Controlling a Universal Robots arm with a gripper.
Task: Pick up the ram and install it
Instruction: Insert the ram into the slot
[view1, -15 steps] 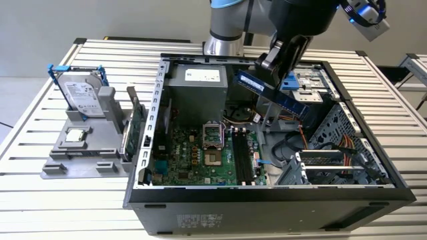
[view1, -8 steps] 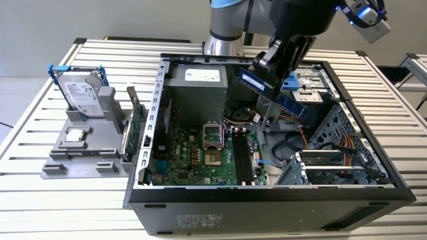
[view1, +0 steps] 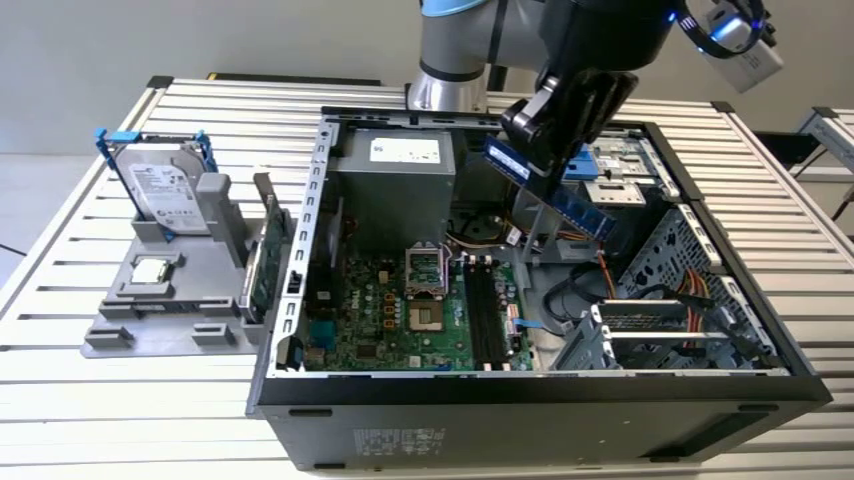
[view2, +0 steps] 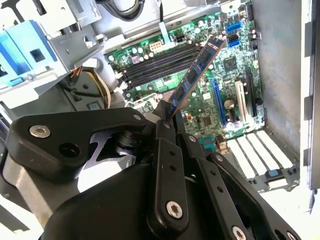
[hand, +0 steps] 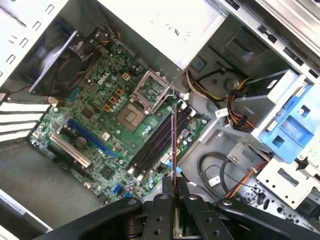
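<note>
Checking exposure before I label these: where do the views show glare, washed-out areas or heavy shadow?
In the first wrist view the power supply washes out to near white; in the second wrist view the blue drive bracket is overexposed while the gripper holding the ram reads near-black; the exterior view is evenly lit, with shade inside the computer case.

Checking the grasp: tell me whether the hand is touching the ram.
Touching. In the second wrist view the hand grips the ram by one end.
</note>
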